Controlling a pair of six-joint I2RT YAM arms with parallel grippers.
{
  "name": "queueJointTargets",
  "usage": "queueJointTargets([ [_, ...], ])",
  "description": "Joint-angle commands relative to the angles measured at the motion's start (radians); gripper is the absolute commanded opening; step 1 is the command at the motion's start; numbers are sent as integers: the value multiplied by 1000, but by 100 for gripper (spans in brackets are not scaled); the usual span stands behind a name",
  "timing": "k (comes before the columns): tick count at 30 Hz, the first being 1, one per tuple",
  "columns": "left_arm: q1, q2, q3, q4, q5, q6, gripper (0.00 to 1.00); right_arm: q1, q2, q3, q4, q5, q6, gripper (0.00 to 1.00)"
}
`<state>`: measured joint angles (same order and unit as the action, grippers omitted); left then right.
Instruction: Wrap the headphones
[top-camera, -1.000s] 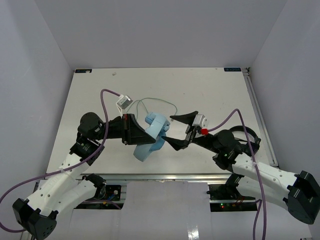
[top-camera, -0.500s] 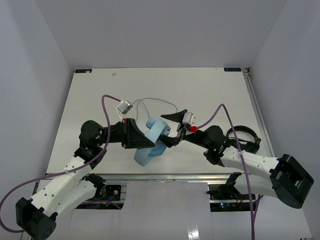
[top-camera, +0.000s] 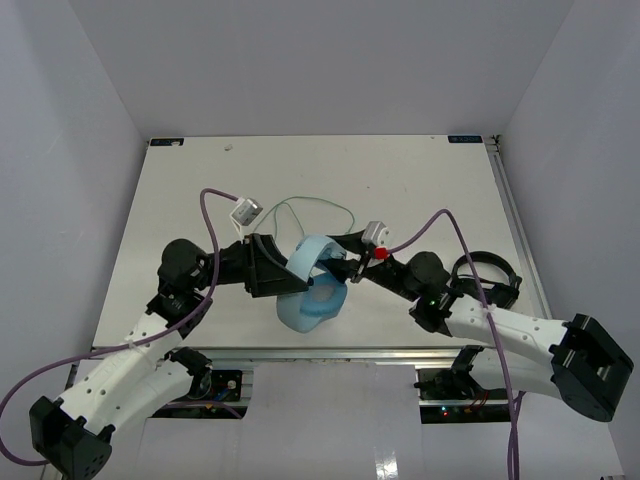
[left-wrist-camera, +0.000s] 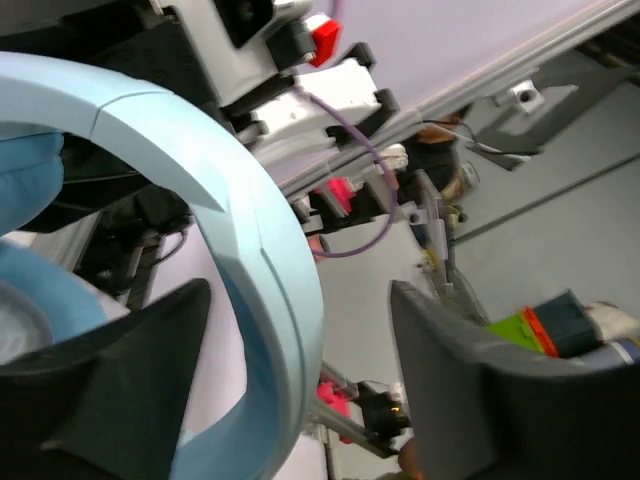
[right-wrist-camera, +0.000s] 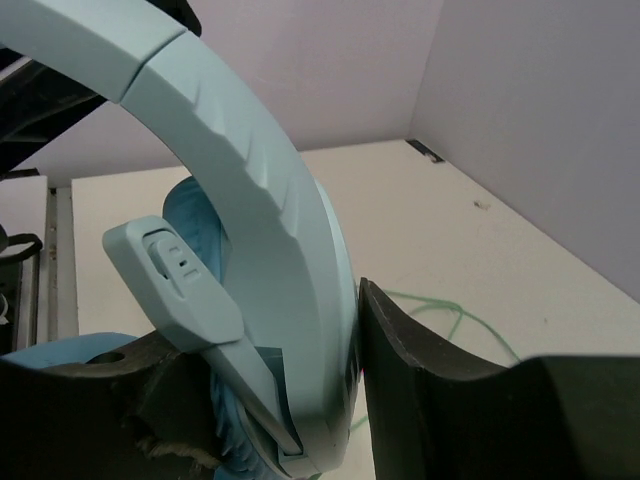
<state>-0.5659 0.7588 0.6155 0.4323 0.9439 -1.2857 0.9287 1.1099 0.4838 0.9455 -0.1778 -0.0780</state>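
– Light blue over-ear headphones (top-camera: 312, 292): where do they sit?
– Near the front edge of the white worktop (top-camera: 200, 180), about the middle, between the two arms. Their wide headband (top-camera: 318, 248) arches upward, and a padded earcup (top-camera: 312, 306) lies low beneath it. Whether that cup rests on the surface I cannot tell.
– And the left end effector (left-wrist-camera: 300, 290)?
– Its black fingers stand wide apart, one on each side of the headband. In its wrist view a clear gap shows between the band and the right-hand finger. It grips nothing.
– The right end effector (right-wrist-camera: 250, 320)?
– It reaches in from the opposite side with the headband between its fingers. One finger (right-wrist-camera: 440, 390) lies against the band's edge; the other is partly hidden behind the earcup's slider arm. It looks clamped on the headphones.
– Anything else nearby?
– A pair of black headphones (top-camera: 487, 278) lies by the right edge of the worktop, behind the right arm and well apart from the blue pair. Farther back, the thin pale green cable (top-camera: 318, 201) curls in a loop on the worktop just beyond the headband.
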Motion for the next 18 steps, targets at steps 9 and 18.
queueJointTargets([
  [9,-2,135,456,-937,-759,753,93,-2,-90,265,-757,605,188,8],
  [18,-5,251,507,-1048,-1075,871,78,-9,-20,338,-980,769,303,8],
])
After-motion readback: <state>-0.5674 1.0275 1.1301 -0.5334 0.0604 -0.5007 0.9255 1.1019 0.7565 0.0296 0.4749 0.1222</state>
